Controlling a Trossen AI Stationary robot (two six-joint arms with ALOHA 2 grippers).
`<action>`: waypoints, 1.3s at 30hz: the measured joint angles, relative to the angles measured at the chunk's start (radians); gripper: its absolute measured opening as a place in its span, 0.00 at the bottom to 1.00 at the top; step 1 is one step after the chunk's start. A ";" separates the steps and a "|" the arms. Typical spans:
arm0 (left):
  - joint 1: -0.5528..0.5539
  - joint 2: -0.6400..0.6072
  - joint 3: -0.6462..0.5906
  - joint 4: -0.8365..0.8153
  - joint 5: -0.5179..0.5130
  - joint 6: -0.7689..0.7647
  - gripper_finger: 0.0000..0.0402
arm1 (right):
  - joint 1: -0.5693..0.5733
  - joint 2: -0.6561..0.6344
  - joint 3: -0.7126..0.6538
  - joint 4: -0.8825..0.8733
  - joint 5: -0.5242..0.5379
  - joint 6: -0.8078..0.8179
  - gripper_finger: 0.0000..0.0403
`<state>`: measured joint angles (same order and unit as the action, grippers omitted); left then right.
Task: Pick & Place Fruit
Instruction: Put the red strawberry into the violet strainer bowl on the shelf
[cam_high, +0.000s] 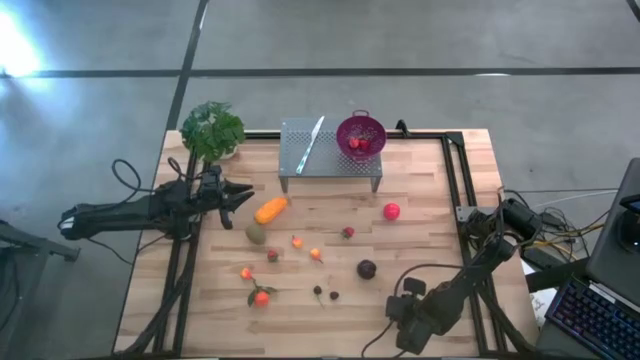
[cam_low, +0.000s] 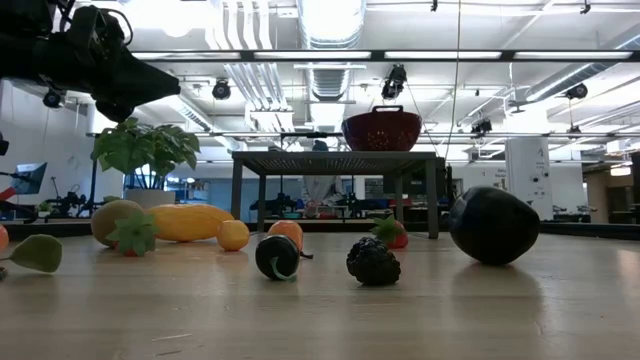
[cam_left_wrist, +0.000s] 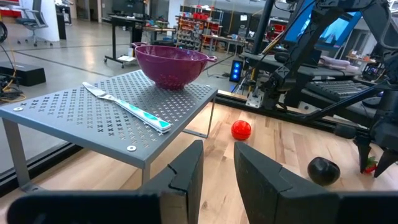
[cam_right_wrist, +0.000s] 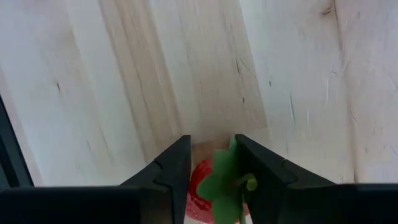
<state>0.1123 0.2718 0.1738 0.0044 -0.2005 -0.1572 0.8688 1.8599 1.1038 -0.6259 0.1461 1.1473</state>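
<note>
Small toy fruits lie scattered on the wooden table: the elongated orange one (cam_high: 270, 210), the olive-green one (cam_high: 256, 233), the red ball (cam_high: 391, 211) and the dark purple ball (cam_high: 366, 269), with tiny red and orange pieces between them. My left gripper (cam_high: 240, 195) hovers open just left of the orange fruit, raised above the table in the low view (cam_low: 150, 82), and nothing is between its fingers (cam_left_wrist: 217, 171). My right gripper (cam_high: 398, 312), near the table's near right edge, is shut on a small red fruit with a green leafy cap (cam_right_wrist: 217, 183). My right gripper pinches the small red fruit between its two fingers, with the green leafy cap (cam_right_wrist: 225, 177) showing in the gap. The fingers point down at the wooden table top. Whether the fruit is lifted clear or resting on the wood, I cannot tell.
A grey perforated stand (cam_high: 300, 160) at the table's far side carries the purple colander (cam_high: 360, 135), which holds red pieces, and a long flat utensil (cam_high: 310, 143). A leafy green plant (cam_high: 212, 130) stands at the far left corner. Black rails run along the table's edges.
</note>
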 joint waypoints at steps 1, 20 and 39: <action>0.000 0.000 0.000 0.000 0.000 0.000 0.24 | 0.000 0.000 0.000 0.000 0.000 -0.003 0.28; 0.000 0.000 0.000 0.000 0.000 0.000 0.24 | -0.003 0.000 0.027 -0.133 -0.059 0.012 0.55; 0.000 0.000 0.000 0.000 0.000 0.000 0.24 | -0.001 0.000 0.026 -0.130 -0.097 0.013 0.50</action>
<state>0.1123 0.2718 0.1738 0.0048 -0.2001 -0.1570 0.8677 1.8603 1.1297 -0.7555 0.0490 1.1603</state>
